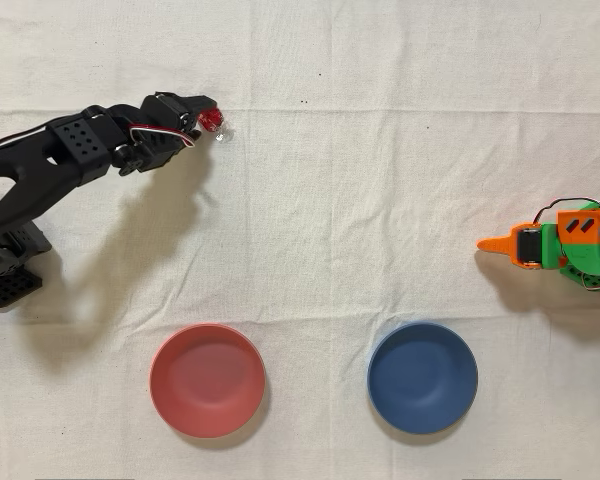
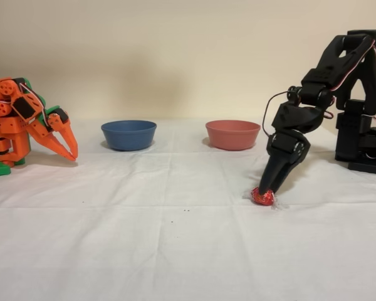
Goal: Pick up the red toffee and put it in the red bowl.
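Observation:
The red toffee (image 1: 211,121) lies on the white cloth at the upper left of the overhead view, one clear wrapper end sticking out to its right. In the fixed view the red toffee (image 2: 263,197) rests on the cloth at the right. My black gripper (image 1: 204,115) reaches down onto it, and its fingertips (image 2: 267,187) are open around the candy, not yet shut on it. The red bowl (image 1: 207,380) sits well below the toffee in the overhead view. In the fixed view the red bowl (image 2: 232,134) stands behind the gripper with nothing inside.
A blue bowl (image 1: 422,377) stands right of the red one in the overhead view, and the same blue bowl (image 2: 128,134) is left of it in the fixed view. The idle orange arm (image 1: 563,245) rests at the right edge. White cloth (image 1: 330,200) covers the table.

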You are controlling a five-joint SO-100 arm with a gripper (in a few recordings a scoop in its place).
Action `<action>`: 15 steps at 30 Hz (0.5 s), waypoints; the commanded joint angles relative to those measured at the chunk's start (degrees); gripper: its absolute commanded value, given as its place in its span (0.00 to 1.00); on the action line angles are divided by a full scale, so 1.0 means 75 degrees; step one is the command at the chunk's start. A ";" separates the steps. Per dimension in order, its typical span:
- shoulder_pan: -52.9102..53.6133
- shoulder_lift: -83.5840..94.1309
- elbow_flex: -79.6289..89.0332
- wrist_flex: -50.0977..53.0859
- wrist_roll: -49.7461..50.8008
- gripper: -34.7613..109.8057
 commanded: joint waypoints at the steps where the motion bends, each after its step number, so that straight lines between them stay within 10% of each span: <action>1: -0.0305 0.0727 -0.0176 0.0141 -0.0023 0.39; 15: -0.0164 0.0047 -0.0562 -0.0094 -0.0281 0.39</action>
